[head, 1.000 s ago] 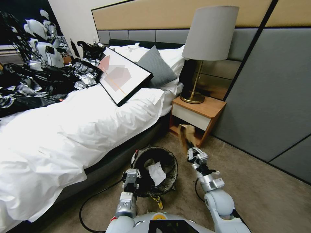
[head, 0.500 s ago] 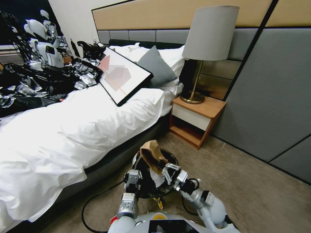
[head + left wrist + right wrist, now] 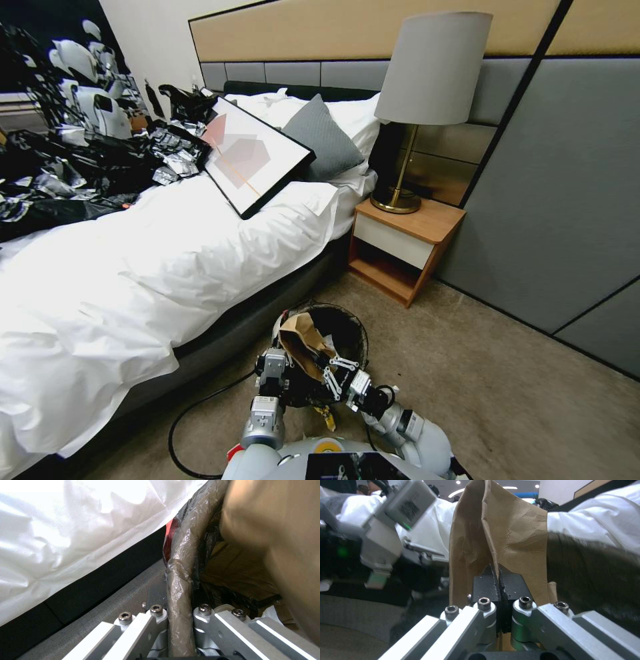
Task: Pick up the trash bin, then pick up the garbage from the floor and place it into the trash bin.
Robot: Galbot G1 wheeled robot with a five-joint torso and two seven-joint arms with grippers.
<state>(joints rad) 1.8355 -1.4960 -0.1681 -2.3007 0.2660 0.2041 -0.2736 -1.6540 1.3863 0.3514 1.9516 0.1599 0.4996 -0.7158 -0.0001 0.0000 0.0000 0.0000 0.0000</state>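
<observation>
Head view: bin (image 3: 347, 333) is off the carpet beside the bed (image 3: 167, 267), left gripper (image 3: 272, 367) on its left rim. Left wrist view confirms it: fingers (image 3: 146, 620) pressed onto the bagged rim (image 3: 181, 580), one each side. So the bin pickup looks done.

Right gripper (image 3: 333, 379) holds the brown bag (image 3: 303, 337) over the bin mouth, bag partly inside, tilted toward the left gripper. Right wrist view: black pads (image 3: 486, 587) pinched on the bag's lower edge (image 3: 506, 542), not released yet.

Something white sits low in the bin under the bag; can't tell what it is. A yellow scrap (image 3: 327, 417) lies on the carpet by the bin base.

Left to do, by my read: drop the bag, then that scrap.
</observation>
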